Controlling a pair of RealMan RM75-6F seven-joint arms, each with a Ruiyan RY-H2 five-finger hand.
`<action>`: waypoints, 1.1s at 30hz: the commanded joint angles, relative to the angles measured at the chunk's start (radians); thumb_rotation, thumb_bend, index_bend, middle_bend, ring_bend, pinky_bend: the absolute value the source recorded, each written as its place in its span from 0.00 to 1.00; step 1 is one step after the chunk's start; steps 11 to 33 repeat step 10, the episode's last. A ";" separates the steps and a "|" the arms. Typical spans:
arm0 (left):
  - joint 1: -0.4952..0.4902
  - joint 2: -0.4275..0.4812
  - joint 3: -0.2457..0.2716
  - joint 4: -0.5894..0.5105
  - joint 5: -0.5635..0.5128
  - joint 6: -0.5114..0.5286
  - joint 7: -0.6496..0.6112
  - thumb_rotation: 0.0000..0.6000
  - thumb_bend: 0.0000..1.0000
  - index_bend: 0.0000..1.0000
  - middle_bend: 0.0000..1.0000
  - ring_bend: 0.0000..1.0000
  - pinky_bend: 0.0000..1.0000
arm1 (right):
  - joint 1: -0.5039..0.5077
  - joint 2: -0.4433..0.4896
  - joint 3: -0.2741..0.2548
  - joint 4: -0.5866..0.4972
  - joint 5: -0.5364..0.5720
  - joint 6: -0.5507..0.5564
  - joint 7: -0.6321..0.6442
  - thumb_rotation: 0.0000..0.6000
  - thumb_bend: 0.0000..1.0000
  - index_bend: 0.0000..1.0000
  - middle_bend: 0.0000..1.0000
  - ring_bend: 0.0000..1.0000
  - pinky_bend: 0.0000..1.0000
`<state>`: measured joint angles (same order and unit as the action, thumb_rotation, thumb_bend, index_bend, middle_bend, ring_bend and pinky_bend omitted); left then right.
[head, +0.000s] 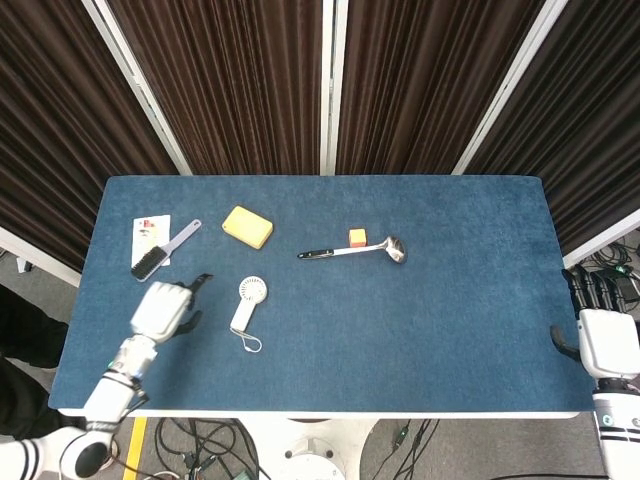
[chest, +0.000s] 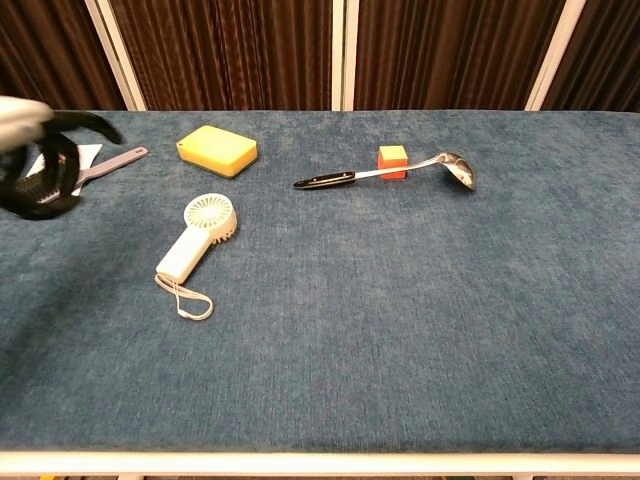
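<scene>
A white handheld fan (head: 245, 303) (chest: 197, 235) lies on the blue table (head: 420, 320), its wrist strap trailing toward the front edge. My left hand (head: 165, 308) (chest: 40, 160) hovers to the left of the fan, apart from it. It holds nothing, its fingers loosely curved and apart, and it is blurred in the chest view. My right hand (head: 605, 335) hangs off the table's right edge with straight fingers and nothing in it.
A yellow sponge (head: 247, 226) (chest: 217, 149) sits behind the fan. A ladle (head: 352, 250) (chest: 385, 172) lies mid-table beside a small orange and yellow block (head: 357, 237) (chest: 392, 157). At far left a brush (head: 160, 252) rests on a printed card (head: 148, 232).
</scene>
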<state>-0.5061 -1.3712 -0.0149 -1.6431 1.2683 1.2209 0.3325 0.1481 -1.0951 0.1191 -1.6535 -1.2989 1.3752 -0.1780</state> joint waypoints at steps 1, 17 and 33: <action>0.058 0.053 0.035 0.020 0.047 0.053 -0.045 1.00 0.23 0.18 0.19 0.11 0.35 | -0.001 -0.009 0.001 0.011 -0.007 0.008 0.006 1.00 0.24 0.00 0.00 0.00 0.00; 0.175 0.097 0.044 0.065 0.072 0.179 -0.121 1.00 0.18 0.18 0.17 0.10 0.28 | -0.008 -0.016 -0.005 0.028 -0.017 0.015 0.006 1.00 0.24 0.00 0.00 0.00 0.00; 0.175 0.097 0.044 0.065 0.072 0.179 -0.121 1.00 0.18 0.18 0.17 0.10 0.28 | -0.008 -0.016 -0.005 0.028 -0.017 0.015 0.006 1.00 0.24 0.00 0.00 0.00 0.00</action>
